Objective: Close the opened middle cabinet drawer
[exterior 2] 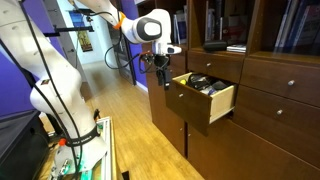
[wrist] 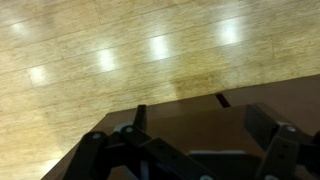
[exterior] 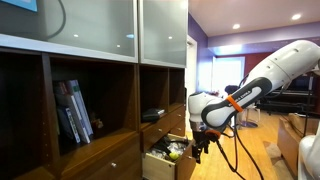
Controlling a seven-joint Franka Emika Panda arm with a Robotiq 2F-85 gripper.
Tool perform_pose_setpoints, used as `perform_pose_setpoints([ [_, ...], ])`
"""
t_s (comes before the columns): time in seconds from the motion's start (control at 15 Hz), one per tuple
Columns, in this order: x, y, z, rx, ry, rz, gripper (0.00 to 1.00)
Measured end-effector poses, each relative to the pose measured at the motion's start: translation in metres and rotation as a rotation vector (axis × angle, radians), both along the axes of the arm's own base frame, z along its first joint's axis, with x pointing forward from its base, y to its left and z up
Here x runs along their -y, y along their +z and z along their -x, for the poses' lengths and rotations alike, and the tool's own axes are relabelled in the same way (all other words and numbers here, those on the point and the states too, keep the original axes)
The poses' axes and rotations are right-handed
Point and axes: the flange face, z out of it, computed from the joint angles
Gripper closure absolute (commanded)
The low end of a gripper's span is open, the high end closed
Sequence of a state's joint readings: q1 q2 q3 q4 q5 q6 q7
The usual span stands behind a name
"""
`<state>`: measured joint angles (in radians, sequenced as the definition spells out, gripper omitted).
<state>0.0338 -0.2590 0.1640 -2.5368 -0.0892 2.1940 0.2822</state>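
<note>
Your gripper (exterior 2: 158, 66), jaws apart and empty, hangs just outside the middle cabinet drawer (exterior 2: 188, 100), which juts open from the cabinet (exterior 2: 275, 85). Its front lies at 4 o'clock. I judge the closing push runs toward 5 o'clock.

The light is soft and uneven — recessed ceiling lights (exterior: 236, 27) glow warm, and a window (exterior: 228, 72) at the back burns pale and washed out in an exterior view. The cabinet (exterior: 120, 100) reads dark, its shelves (exterior: 95, 142) deep in shadow, while its glass doors (exterior: 100, 30) carry a dull grey sheen. In the wrist view the wood floor (wrist: 100, 40) shows a row of bright white glare spots, and the gripper (wrist: 180, 103) in the foreground is dim and soft — out of focus. All the pictures are small and grainy.
</note>
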Motion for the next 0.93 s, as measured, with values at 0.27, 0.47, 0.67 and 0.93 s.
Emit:
perform_pose_setpoints([
  [0.27, 0.020, -0.023, -0.016, 0.060, -0.028, -0.025, 0.00],
  [0.47, 0.042, -0.033, -0.029, 0.117, -0.044, -0.047, 0.00],
  [0.67, 0.062, -0.038, -0.040, 0.176, -0.023, -0.065, 0.00],
  [0.93, 0.067, -0.043, -0.050, 0.239, 0.051, -0.087, 0.00],
])
